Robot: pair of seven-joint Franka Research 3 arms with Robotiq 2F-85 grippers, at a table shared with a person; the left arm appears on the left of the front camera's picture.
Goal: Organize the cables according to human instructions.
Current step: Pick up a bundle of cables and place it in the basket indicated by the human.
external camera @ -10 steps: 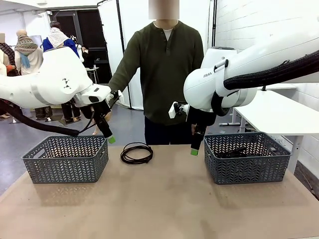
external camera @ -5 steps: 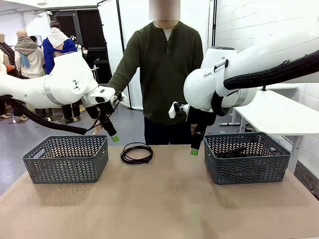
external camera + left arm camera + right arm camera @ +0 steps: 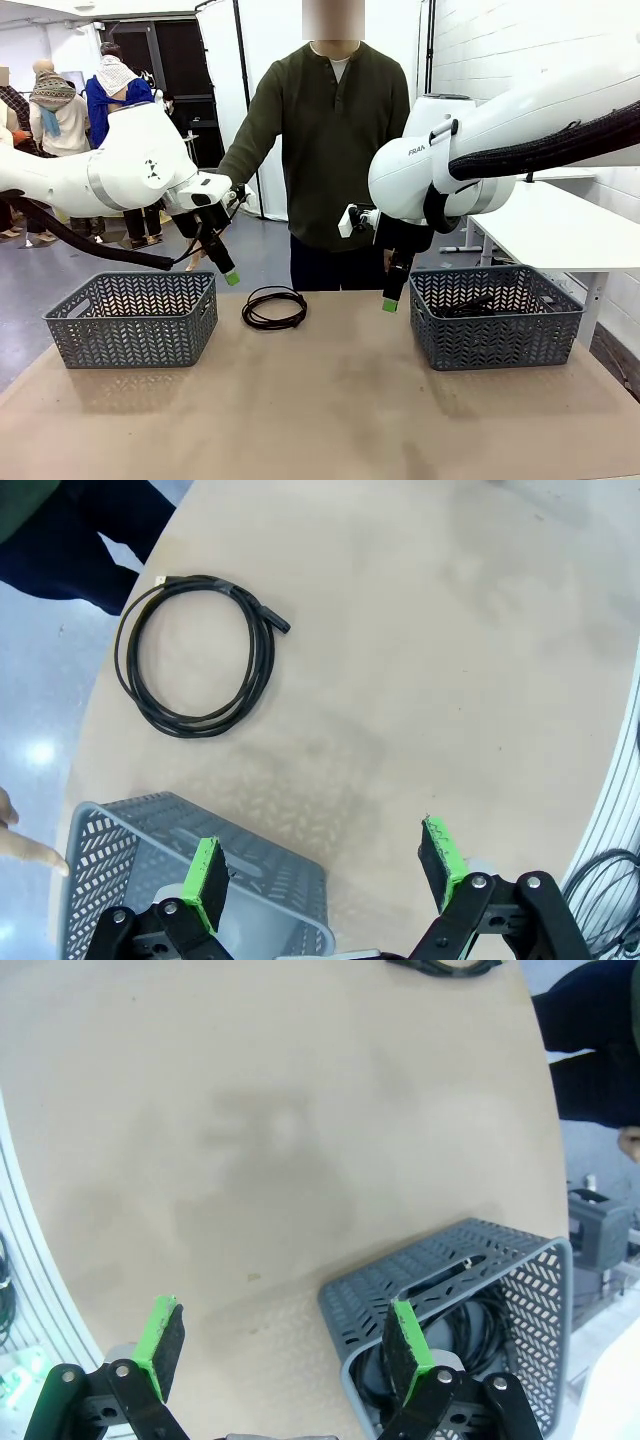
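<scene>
Left gripper (image 3: 228,276) — nearer cable (image 3: 274,307) than before

Behind the table (image 3: 330,400), which has a light brown top, a white wall panel (image 3: 265,60) stands. To the left of it there is a dark doorway (image 3: 170,70), and mannequins (image 3: 60,110) in scarves stand there. On the right a white brick wall (image 3: 520,45) and a white table (image 3: 560,225) are seen. The floor (image 3: 250,255) is grey and shines a little.
</scene>
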